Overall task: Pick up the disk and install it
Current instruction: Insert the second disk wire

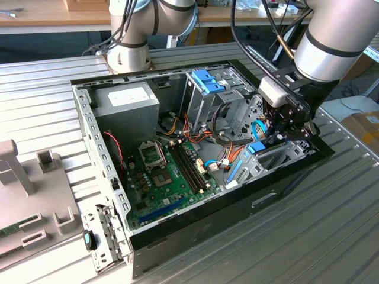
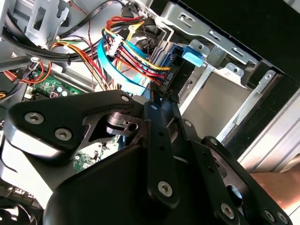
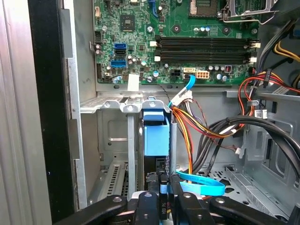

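A: Where does the exterior view sit?
B: High and well back, angled down on the open computer case (image 1: 177, 148).
A: And the wrist views?
B: Both close behind the tool (image 3: 161, 187), sharing the drive cage (image 3: 117, 105) ahead of it.

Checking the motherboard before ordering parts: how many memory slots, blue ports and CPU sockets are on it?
Memory slots: 4
Blue ports: 2
CPU socket: 1
Total: 7
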Robot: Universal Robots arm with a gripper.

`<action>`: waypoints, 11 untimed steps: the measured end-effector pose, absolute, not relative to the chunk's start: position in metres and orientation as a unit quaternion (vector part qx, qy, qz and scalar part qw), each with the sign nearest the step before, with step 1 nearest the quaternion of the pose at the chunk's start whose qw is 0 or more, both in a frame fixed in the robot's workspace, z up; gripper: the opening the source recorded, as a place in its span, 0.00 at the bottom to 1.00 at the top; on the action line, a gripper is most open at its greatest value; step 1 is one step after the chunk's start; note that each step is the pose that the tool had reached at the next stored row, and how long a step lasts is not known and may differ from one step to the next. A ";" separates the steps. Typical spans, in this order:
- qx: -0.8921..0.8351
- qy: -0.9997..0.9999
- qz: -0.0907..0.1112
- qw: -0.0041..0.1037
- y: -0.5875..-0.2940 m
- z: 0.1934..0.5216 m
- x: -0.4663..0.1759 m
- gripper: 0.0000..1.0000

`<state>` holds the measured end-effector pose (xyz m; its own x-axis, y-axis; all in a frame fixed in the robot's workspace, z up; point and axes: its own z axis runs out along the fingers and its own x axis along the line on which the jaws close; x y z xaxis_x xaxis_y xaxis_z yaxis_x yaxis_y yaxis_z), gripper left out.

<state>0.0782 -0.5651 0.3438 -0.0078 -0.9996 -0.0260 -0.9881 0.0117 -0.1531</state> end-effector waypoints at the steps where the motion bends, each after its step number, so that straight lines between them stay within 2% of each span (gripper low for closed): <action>1: -0.701 0.708 -0.045 0.063 -0.565 0.350 0.078 0.24; 11: -0.701 0.708 -0.045 0.063 -0.565 0.370 0.078 0.24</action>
